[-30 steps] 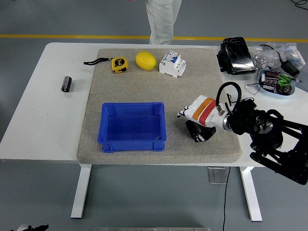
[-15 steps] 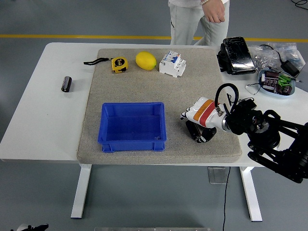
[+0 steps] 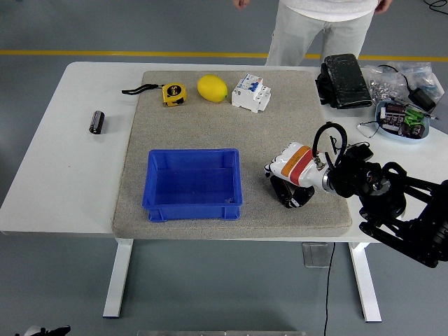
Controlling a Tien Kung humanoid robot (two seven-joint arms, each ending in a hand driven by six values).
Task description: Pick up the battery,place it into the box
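Note:
The battery, a small black cylinder, lies on the bare white table at the far left, off the mat. The blue box stands open and empty on the grey mat's front middle. My right hand, white-backed with an orange stripe, rests on the mat just right of the box, its black fingers loosely bent downward and holding nothing. It is far from the battery. No left arm shows.
Along the mat's back edge lie a yellow tape measure, a lemon and a white circuit breaker. A black pouch, cables and a tray of parts crowd the right. A person stands behind.
The person at the far side has walked to the right. My right hand has barely shifted on the mat. Battery and box have not moved.

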